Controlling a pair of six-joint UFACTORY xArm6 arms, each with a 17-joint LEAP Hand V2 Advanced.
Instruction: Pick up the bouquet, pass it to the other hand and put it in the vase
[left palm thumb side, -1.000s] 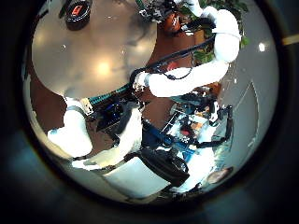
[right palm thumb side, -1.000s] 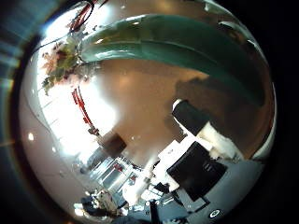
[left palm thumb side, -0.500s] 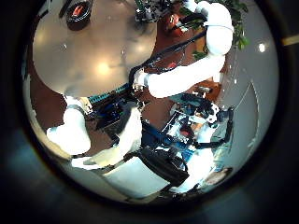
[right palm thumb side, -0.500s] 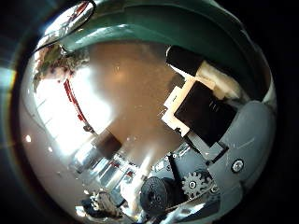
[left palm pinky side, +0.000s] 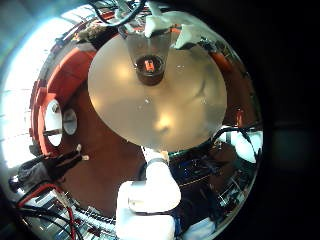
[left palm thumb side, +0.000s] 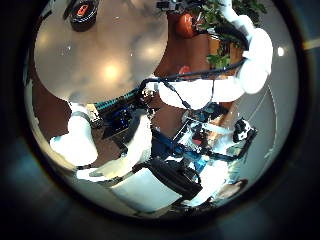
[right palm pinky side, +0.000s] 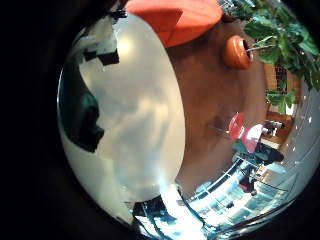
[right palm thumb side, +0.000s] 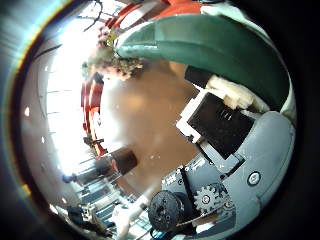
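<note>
The bouquet (right palm thumb side: 112, 62) is held in the right hand (right palm thumb side: 225, 130). Pickup is done; next, pass it to the left hand.

bouquet (right palm thumb side: 112, 62): I see small pale blooms with green leaves, bunched, held in the right hand | vase (left palm pinky side: 149, 68): dark, upright on the desk, mouth open, well inside the edge
</note>
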